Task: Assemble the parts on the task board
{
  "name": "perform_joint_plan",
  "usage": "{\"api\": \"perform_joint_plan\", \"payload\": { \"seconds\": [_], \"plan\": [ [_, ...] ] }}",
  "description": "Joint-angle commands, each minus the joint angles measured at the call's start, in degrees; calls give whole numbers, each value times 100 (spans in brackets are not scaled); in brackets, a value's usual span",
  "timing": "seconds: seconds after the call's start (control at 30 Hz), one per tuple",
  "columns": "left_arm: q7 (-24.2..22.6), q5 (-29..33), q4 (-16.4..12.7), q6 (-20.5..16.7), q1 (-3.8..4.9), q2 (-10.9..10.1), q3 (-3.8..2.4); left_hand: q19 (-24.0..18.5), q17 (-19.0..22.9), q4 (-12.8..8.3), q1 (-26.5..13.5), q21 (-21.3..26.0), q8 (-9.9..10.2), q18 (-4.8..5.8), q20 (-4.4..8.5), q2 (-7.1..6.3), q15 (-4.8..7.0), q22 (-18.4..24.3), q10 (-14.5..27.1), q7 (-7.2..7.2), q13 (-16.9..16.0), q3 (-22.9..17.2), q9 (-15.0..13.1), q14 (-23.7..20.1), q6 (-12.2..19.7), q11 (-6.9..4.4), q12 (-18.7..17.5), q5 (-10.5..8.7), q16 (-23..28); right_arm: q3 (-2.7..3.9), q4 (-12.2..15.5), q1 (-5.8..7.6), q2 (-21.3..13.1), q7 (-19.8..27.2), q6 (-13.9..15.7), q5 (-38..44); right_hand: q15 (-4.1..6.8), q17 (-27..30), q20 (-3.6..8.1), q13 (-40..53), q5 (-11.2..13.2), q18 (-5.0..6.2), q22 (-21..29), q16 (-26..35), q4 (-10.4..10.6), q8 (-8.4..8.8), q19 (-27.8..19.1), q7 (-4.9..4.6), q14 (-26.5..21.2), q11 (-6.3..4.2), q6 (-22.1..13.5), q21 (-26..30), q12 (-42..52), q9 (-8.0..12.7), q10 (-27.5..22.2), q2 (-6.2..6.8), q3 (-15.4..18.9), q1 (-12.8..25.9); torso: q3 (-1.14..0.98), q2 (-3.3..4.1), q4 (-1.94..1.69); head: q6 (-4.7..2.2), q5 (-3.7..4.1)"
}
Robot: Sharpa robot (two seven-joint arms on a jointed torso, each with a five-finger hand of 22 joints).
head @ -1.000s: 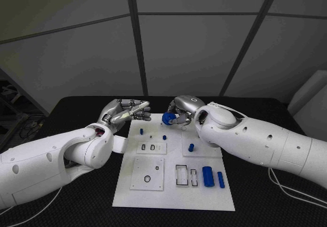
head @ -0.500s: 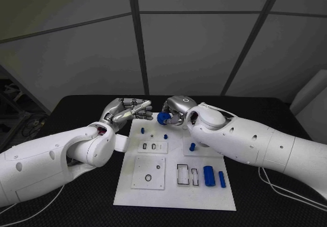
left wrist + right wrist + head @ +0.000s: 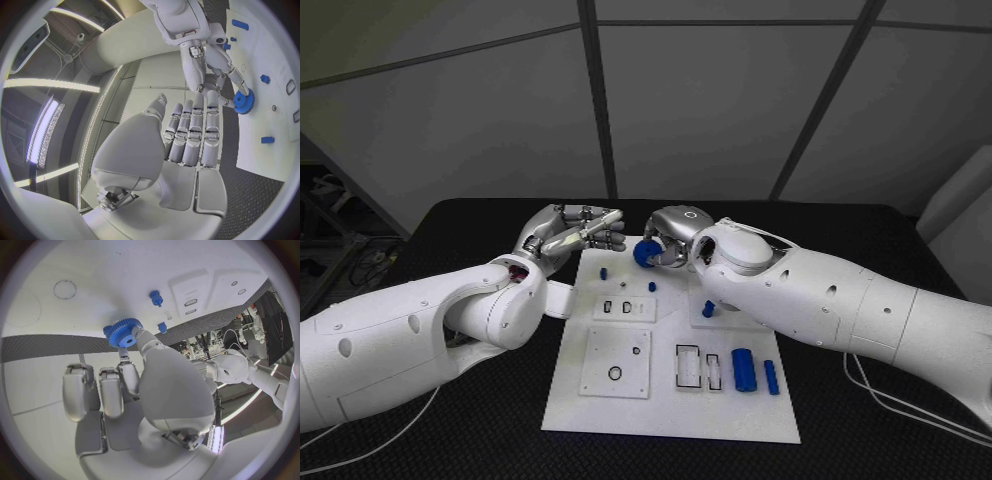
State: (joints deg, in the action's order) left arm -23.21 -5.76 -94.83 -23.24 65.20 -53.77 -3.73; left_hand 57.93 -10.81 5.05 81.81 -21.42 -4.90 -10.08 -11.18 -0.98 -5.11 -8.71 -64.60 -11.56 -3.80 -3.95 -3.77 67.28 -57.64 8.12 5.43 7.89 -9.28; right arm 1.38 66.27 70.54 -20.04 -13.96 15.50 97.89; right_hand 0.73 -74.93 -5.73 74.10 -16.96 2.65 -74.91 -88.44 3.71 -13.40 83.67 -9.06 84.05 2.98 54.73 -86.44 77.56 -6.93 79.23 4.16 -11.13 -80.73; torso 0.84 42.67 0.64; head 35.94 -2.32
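One blue gear (image 3: 646, 251) pinched in your right hand (image 3: 672, 240); light, rigid, toothed; hold its rim; left hand (image 3: 570, 236) holds nothing, fingers straight.

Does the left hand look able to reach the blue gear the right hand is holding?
Probably yes: the left hand hovers open beside the blue gear, with nothing between them.

I see a black table (image 3: 473, 420) carrying the white board (image 3: 733, 420), which lies flat at its middle and runs from the near edge toward the far side. A thin white cable (image 3: 906, 400) trails over the tabletop at the near right.
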Motion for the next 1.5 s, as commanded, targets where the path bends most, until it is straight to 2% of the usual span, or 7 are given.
{"api": "perform_joint_plan", "payload": {
  "seconds": [0.03, 0.4, 0.9, 1.07, 1.2, 1.33, 1.5],
  "plan": [
    [-40, -36, -10, 43, 10, 4, -5, 36, -5, -31, -53, 27, 31, -35, 5, 5, -5, 9, -16, 0, -5, -2, 3, 40, -42, 4, -30, -33, 38, -13, -32, 12, 26, 42, -158, 46, 9, -1169, 12, -11, 0, -81, -708, -20, 0, 22, 26, 111, 519, 11, 135, -10, -27, -65, -44, 33, -30, 29, -1, -3, 2, 2, -4],
    [-39, -36, -13, 39, 10, 7, -5, 36, -5, -31, -53, 27, 31, -35, 5, 5, -5, 9, -16, 0, -5, -2, 3, 40, -42, 4, -30, -33, 38, -97, -100, 11, 96, 94, -253, -9, -25, -1169, -15, -71, 12, -78, -695, -19, 28, 165, 13, 60, 519, 54, 38, -3, -93, -30, -99, 110, -63, 118, -4, -3, 4, 22, -14],
    [-35, -36, -13, 36, 11, 6, -5, 36, -5, -31, -53, 27, 31, -35, 5, 5, -5, 9, -16, 0, -5, -2, 3, 40, -42, 4, -30, -33, 38, -119, -156, 10, 130, 93, -450, -62, -147, -1155, -130, -245, 54, -67, -656, -11, 86, 619, -27, -86, 513, 191, -381, 22, -273, 76, -270, 258, -55, 286, -6, -4, 7, 42, -24],
    [-34, -36, -14, 34, 11, 4, -5, 36, -5, -31, -53, 27, 31, -35, 5, 5, -5, 9, -16, 0, -5, -2, 3, 40, -42, 4, -30, -33, 38, -120, -169, 9, 130, 94, -431, -98, -198, -1170, -178, -342, 80, -63, -639, -17, 154, 936, -44, -145, 516, 248, -874, 33, -366, 189, -363, 312, 22, 340, -8, -6, 8, 37, -21],
    [-31, -36, -13, 31, 11, 3, -5, 35, -12, -37, -51, 31, 39, -34, 4, 4, -6, 12, -15, -2, -4, -5, 4, 40, -43, 5, -40, -33, 50, -120, -170, 9, 120, 104, -439, -174, -216, -1189, -200, -323, 50, -63, -644, -24, 323, 949, -41, -158, 520, 265, -774, 33, -348, 188, -348, 285, 116, 514, -7, -2, 6, 35, -22],
    [-30, -36, -12, 31, 11, 0, -5, 35, -14, -38, -53, 32, 41, -34, 4, 3, -7, 12, -14, -5, -3, -5, 4, 40, -42, 7, -43, -34, 52, -120, -165, 9, 93, 126, -459, -316, -228, -1235, -217, -238, -573, -68, -671, -44, 882, 896, -22, -158, 531, 274, -539, 22, -266, 163, -287, 79, 261, 1179, -7, -5, 5, 40, -29],
    [-24, -36, -16, 28, 11, -11, -5, 35, -14, -38, -53, 32, 41, -34, 4, 3, -7, 12, -14, -5, -3, -5, 4, 40, -42, 7, -43, -34, 52, -120, -150, 9, 52, 142, -456, -421, -226, -1278, -217, -162, -1019, -75, -705, -62, 1201, 887, 2, -149, 540, 270, -399, 7, -195, 160, -244, -15, 350, 1505, -7, -2, 12, 39, -29]
  ]
}}
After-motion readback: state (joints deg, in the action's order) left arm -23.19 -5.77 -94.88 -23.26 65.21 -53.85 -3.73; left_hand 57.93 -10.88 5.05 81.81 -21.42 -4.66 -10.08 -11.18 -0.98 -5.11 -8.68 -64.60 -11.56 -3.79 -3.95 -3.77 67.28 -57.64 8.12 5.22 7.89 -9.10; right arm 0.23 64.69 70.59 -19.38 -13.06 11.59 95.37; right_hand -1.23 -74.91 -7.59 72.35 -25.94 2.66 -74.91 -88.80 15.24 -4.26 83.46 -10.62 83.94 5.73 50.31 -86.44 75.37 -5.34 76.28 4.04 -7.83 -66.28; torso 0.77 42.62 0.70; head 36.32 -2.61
